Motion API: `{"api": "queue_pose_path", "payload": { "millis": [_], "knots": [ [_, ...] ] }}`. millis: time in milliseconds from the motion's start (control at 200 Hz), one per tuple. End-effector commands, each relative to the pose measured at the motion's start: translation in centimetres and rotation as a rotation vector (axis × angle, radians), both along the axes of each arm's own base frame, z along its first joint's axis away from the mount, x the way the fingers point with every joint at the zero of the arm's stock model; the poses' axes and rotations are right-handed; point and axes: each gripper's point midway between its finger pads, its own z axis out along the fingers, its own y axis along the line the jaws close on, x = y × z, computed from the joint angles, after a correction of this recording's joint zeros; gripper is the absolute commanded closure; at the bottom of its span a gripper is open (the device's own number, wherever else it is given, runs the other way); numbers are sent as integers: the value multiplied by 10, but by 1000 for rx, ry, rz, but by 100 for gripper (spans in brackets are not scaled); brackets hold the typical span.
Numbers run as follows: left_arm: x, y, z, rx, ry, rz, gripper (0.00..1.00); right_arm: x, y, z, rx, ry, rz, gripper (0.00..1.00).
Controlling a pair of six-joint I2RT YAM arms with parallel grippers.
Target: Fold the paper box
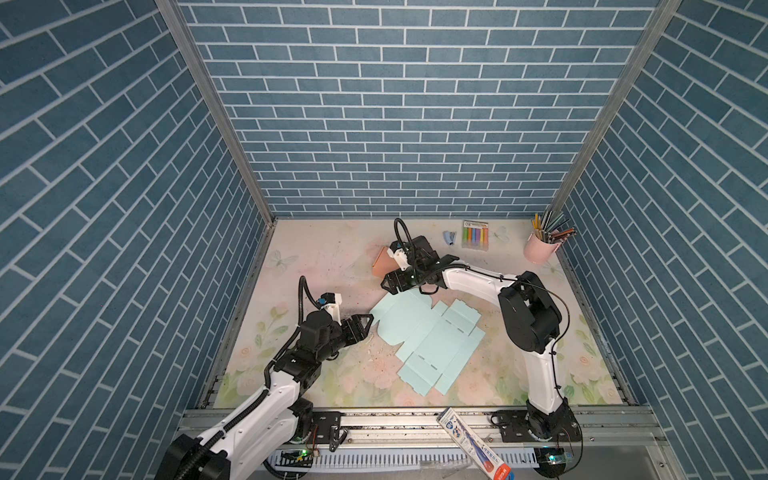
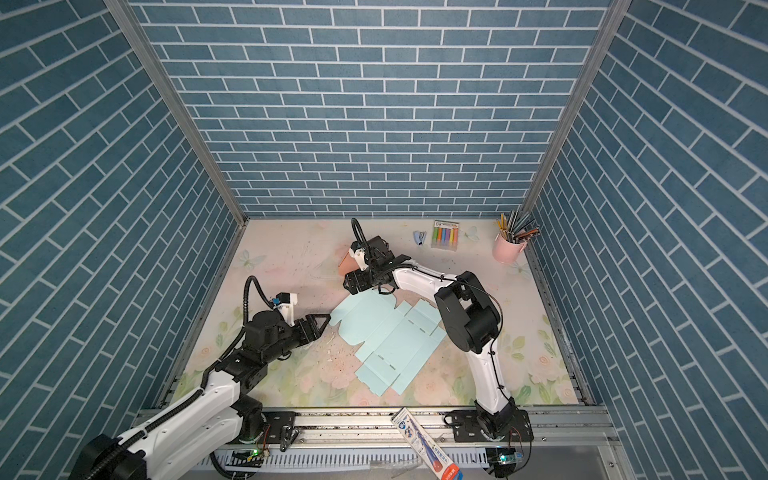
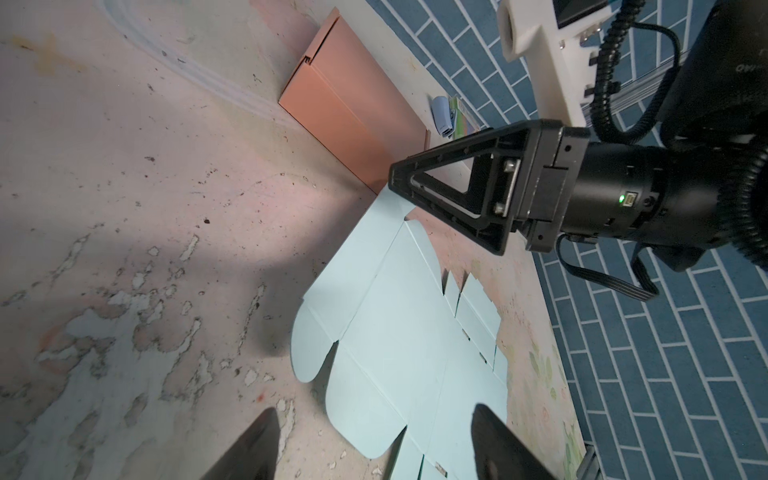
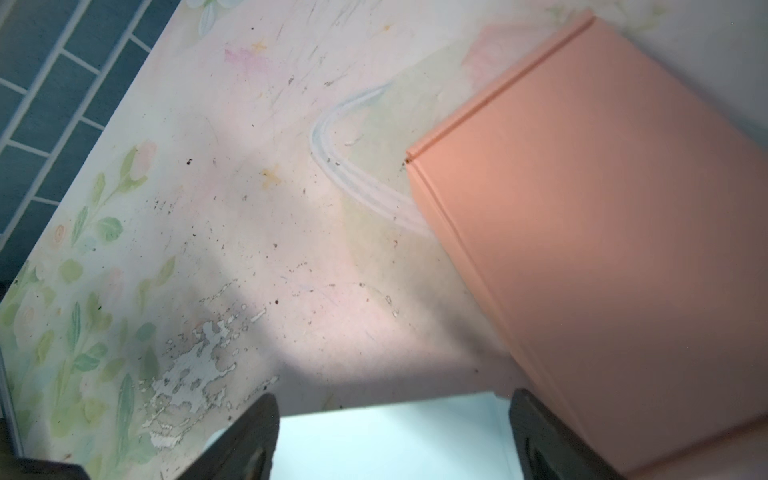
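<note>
Pale blue paper box (image 1: pixel 428 336): an unfolded sheet, flat on the flowered mat (image 1: pixel 316 257), mid-table between the two arms in both top views (image 2: pixel 390 336).
Left gripper (image 1: pixel 369 326): jaws wide apart, nothing held. It sits just beside the sheet's rounded flaps on the left edge.
Right gripper (image 1: pixel 385 286): jaws wide apart, nothing held. It sits at the sheet's far corner, close to a peach box (image 1: pixel 379 266).
Left wrist view: the sheet's cut slots and rounded flaps (image 3: pixel 399 332) show clearly. The peach box (image 3: pixel 349 104) shows as a closed, flat carton whose near corner comes up to the sheet's far corner. One finger (image 3: pixel 419 183) of the right gripper is low over that corner.
Right wrist view only: the sheet's corner (image 4: pixel 386 436) lies between that gripper's spread fingers (image 4: pixel 257 424), with the peach box (image 4: pixel 602 228) just beside it.
Top views: a pink cup (image 1: pixel 539 248) of pencils and a marker pack (image 1: pixel 475 235) stand by the back wall, well apart from the sheet.
Hard to tell: whether either gripper touches the paper. The right arm covers most of the peach box from above. The right wrist view is blurred low down and cuts off all but one corner of the sheet.
</note>
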Motion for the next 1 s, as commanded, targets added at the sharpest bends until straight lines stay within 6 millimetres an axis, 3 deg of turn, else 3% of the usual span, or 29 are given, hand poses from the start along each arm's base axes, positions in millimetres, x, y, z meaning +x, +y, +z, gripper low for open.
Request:
{"api": "queue_pose_path", "payload": {
  "millis": [0, 200, 460, 825, 995],
  "knots": [
    [4, 4, 5, -5, -19, -2, 27, 2, 7, -16, -50, 2, 43, 12],
    [1, 23, -6, -20, 16, 41, 25, 1, 19, -29, -78, 6, 71, 12],
    [7, 33, 2, -13, -10, 64, 18, 17, 3, -55, -190, -16, 13, 12],
    [10, 35, 0, 5, -8, 61, 17, 49, -25, -54, -200, -24, -57, 12],
    [11, 36, -3, 17, -3, 62, 17, 50, -26, -54, -189, -22, -49, 12]
  ]
}}
